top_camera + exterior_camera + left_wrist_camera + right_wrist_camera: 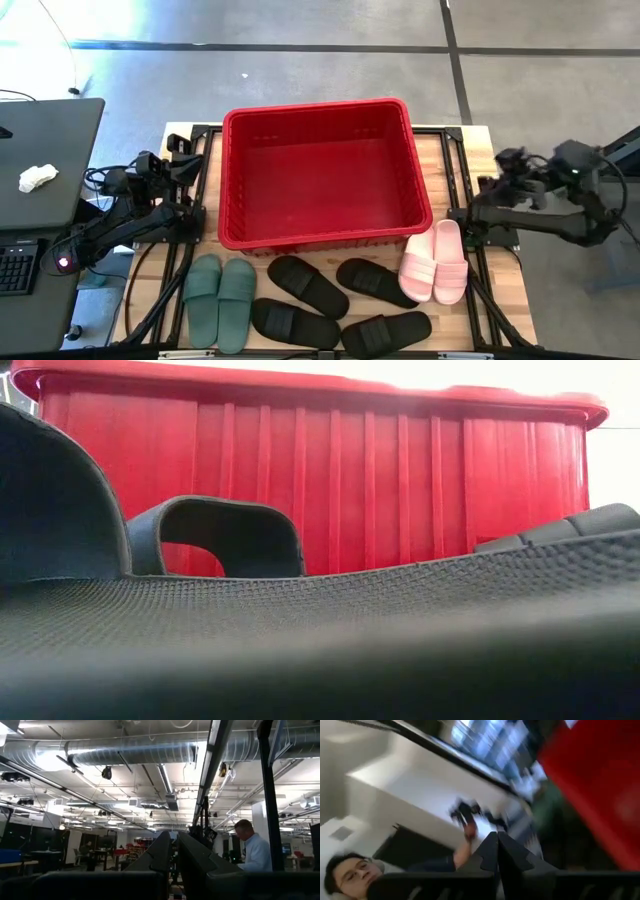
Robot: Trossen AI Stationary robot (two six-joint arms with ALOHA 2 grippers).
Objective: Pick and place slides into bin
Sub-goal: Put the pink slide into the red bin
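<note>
The red bin (318,170) stands at the table's middle and far side, and its wall fills the low view (400,480). In front of it lie the sage green pair (220,300), several black slides (308,285) and the pale pink pair (436,262), whose far ends rest against the bin's near right corner. One black slide (320,630) lies right before the low camera. My left gripper (174,842) (180,152) is shut and empty, left of the bin. My right gripper (497,840) (503,165) is shut and empty, right of the bin.
A dark desk with a keyboard (15,268) stands left of the table. The black frame rails (200,190) run along both sides of the bin. People show in the room beyond the table (252,851) (350,870).
</note>
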